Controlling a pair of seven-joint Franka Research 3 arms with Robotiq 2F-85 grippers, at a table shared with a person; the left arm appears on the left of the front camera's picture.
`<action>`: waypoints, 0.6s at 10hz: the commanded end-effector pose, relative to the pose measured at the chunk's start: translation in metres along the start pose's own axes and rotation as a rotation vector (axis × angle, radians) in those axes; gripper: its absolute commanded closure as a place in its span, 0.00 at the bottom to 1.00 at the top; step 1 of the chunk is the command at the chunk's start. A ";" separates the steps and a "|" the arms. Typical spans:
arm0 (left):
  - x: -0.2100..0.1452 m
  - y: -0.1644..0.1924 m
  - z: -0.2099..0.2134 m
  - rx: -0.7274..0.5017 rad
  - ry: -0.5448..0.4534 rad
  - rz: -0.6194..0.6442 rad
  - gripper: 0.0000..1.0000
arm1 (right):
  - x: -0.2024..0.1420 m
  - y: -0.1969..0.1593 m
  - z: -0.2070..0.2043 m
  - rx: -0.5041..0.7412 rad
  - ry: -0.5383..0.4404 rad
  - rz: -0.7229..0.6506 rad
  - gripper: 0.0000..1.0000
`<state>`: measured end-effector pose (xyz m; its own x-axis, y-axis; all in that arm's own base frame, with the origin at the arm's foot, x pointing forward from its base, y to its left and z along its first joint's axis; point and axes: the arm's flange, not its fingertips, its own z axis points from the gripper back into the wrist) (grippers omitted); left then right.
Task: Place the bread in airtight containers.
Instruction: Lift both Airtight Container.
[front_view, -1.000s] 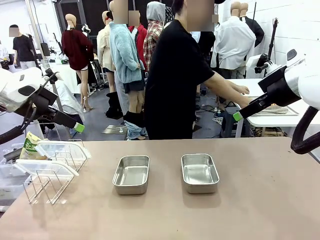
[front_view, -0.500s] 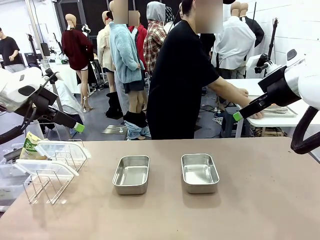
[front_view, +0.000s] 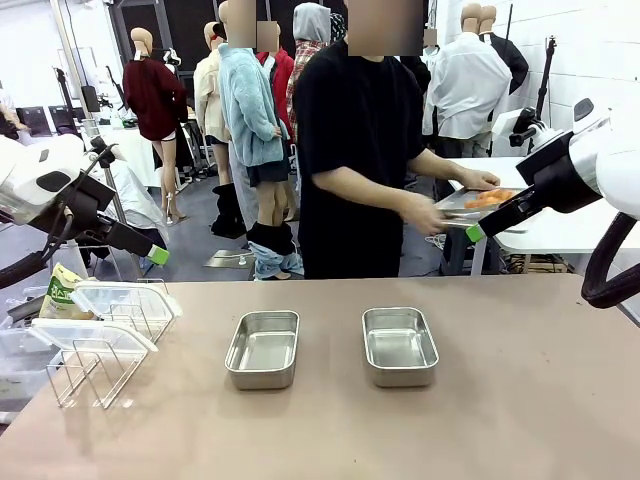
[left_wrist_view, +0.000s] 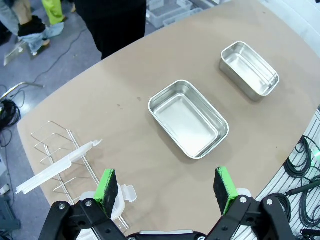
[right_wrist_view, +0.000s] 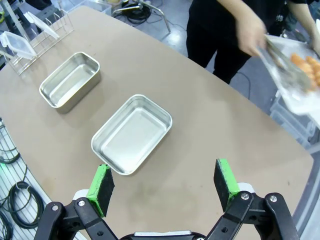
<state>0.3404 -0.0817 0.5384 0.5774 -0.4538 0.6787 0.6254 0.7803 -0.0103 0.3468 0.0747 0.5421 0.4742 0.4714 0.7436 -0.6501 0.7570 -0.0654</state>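
Front view shows the orange-brown bread rolls small and partly hidden behind the right arm. They lie on a flat metal tray that the person holds beyond the desk. The right wrist view blurs them at its edge. One shallow rectangular stainless-steel tin and its twin tin sit empty on the desk. The left claw and right claw gape wide, holding nothing.

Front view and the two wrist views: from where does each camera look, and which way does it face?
Front view: fixed on the robot's side, facing across the table to the person; left arm and right arm show at the sides.
Left wrist view: above the table, facing down; open left pincer at the bottom edge.
Right wrist view: also above, facing down; open right pincer at the bottom edge.
Shared: both wrist views hold the left tin and the right tin.
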 end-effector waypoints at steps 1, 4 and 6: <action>-0.001 0.002 0.000 0.000 0.001 -0.009 0.00 | 0.000 0.000 -0.001 0.007 -0.001 -0.002 0.00; -0.001 0.002 0.000 0.000 0.001 -0.009 0.00 | 0.000 0.000 -0.001 0.007 -0.001 -0.002 0.00; -0.001 0.002 0.000 0.000 0.001 -0.009 0.00 | 0.000 0.000 -0.001 0.007 -0.001 -0.002 0.00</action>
<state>0.3403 -0.0817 0.5384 0.5774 -0.4538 0.6787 0.6254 0.7803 -0.0103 0.3468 0.0747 0.5421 0.4742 0.4715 0.7436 -0.6501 0.7570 -0.0654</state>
